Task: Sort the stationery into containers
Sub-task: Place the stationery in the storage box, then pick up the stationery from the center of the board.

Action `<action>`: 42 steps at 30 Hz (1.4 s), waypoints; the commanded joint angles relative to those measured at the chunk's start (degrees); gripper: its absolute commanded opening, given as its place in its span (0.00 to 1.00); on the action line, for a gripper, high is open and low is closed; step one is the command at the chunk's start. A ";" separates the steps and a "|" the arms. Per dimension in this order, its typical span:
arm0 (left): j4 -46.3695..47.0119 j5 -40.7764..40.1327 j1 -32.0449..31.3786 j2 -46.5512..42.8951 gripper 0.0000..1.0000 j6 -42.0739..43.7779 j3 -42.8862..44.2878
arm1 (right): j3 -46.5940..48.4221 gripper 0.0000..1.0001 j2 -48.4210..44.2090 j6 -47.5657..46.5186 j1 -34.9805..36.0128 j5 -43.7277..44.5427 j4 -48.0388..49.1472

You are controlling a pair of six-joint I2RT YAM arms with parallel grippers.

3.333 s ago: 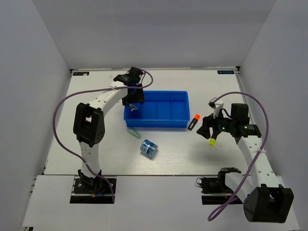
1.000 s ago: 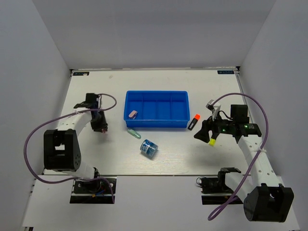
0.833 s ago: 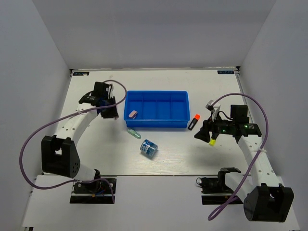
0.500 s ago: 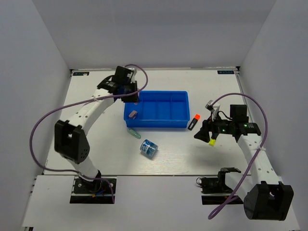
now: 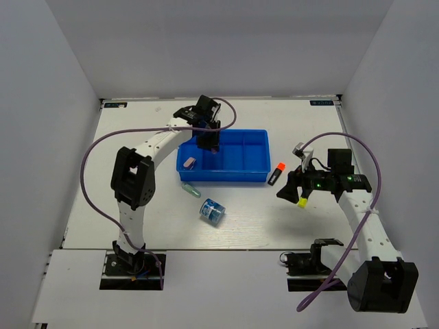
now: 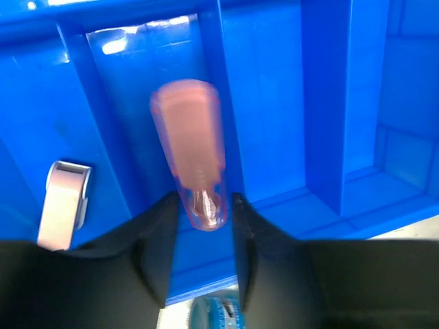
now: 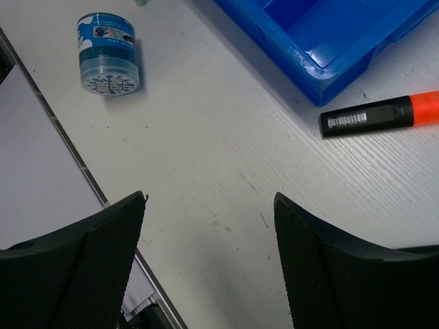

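The blue tray [image 5: 236, 171] stands mid-table; a pink eraser [image 5: 190, 163] lies in its leftmost compartment. My left gripper [image 5: 208, 139] hangs over the tray's left half, shut on a pastel pink piece [image 6: 191, 137], above the compartment beside the eraser's. A mint piece [image 5: 190, 187] and the blue-clear jar lie in front of the tray. An orange-capped highlighter [image 5: 276, 173] lies right of the tray. My right gripper [image 5: 291, 190] is open and empty, with a yellow-capped highlighter [image 5: 302, 201] just beside it. No green-capped one shows.
In the right wrist view my open gripper [image 7: 209, 199] hovers over bare table, with the jar far left, the orange highlighter [image 7: 381, 115] at right and the tray corner [image 7: 322, 65] behind. White walls enclose the table.
My left arm has swung from the table's left side back over the tray, carrying the pink piece. The right arm has hardly moved.
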 commanded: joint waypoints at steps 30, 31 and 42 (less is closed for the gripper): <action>11.49 -26.33 -13.80 -55.56 0.58 -32.55 -66.34 | -0.18 0.47 5.73 -0.44 9.66 6.26 9.77; 11.49 -28.34 -14.17 -54.67 0.58 -33.95 -65.38 | -0.79 0.53 5.04 0.70 10.18 7.14 11.08; -3.83 -40.98 -16.90 -62.44 0.84 -28.96 -57.20 | 12.37 0.57 16.44 1.32 30.72 21.62 7.84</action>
